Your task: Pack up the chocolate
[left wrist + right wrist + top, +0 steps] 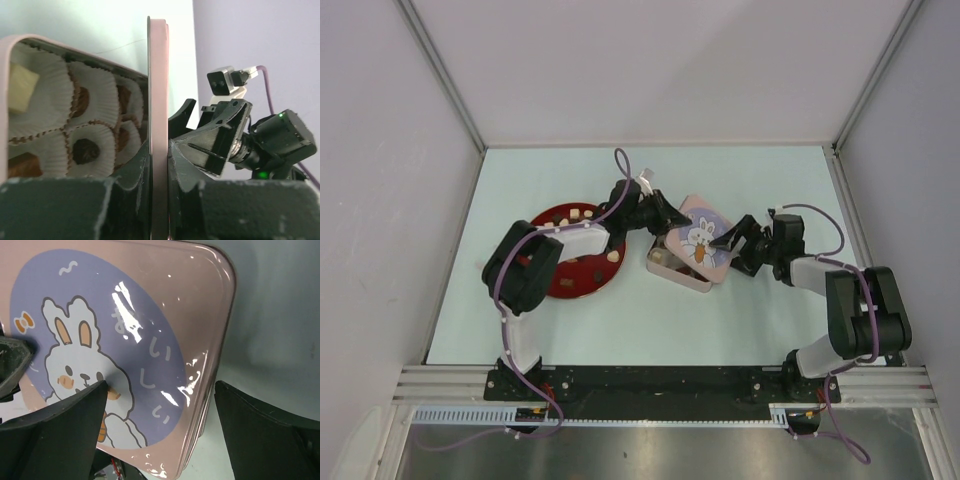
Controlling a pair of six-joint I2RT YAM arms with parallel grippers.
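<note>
The room is a box of plain pale walls with grey metal bars along the corners. Its floor is a light mint counter, smooth and without pattern. At the near edge there is a metal rail that carries the bases of both arms.

The left arm reaches from its base over a round red plate toward the middle of the counter. The right arm bends in from the right side toward the same place.

Just right of the plate stands a square metal tin. Above its far side a pink lid with a white rabbit picture is lifted and tilted. The left fingers are closed on the lid's edge; in the left wrist view the thin rim passes straight between the two pads. The right fingers stand wide apart near the opposite side of the lid, and in the right wrist view one finger is over the rabbit and the other is past the corner. Whether they touch the lid, I cannot tell.

The chocolate is partly on the red plate, as a few small cream and dark pieces. Other pieces already sit in the tin's white paper cups, several of them dark and one cream.
</note>
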